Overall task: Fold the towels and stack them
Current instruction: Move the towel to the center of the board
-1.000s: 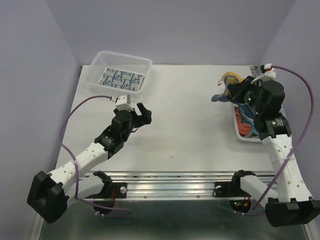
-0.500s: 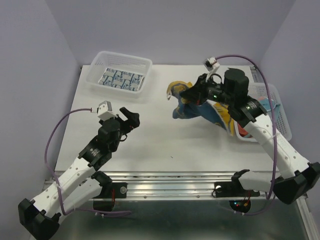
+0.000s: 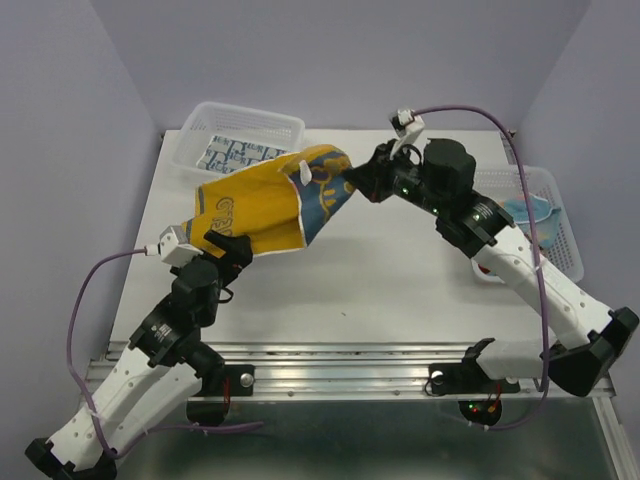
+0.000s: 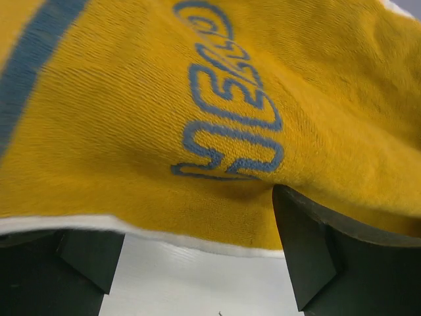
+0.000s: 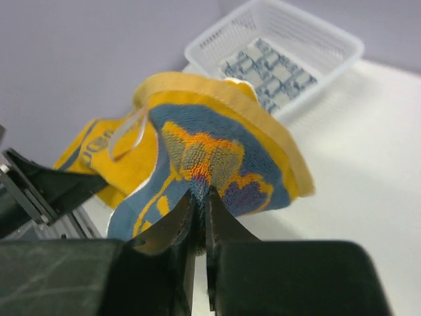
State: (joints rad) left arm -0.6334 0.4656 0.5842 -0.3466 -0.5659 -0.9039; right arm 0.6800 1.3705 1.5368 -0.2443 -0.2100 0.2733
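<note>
The right tool point(image 3: 352, 180), closed tight on a pinch of the yellow towel point(image 3: 262, 205), has carried it from the right basket point(image 3: 566, 240) across the bench point(image 3: 400, 280). The towel now hangs over the left tool point(image 3: 232, 246), which stands wide and grips nothing. Spreading it for the fold seems next.

Table point(image 3: 400, 270): left basket point(image 3: 243, 109) at the far left corner, a folded towel point(image 3: 236, 156) flat inside it. Right basket point(image 3: 566, 236) by the right edge, a heap of towels point(image 3: 528, 211) in it. Between the two, above the table, a spread towel point(image 3: 262, 205) hangs from the right gripper point(image 3: 354, 181) at centre-back, sloping leftward and nearer. Its lower end lies over the left gripper point(image 3: 227, 248), in front of the left basket.
</note>
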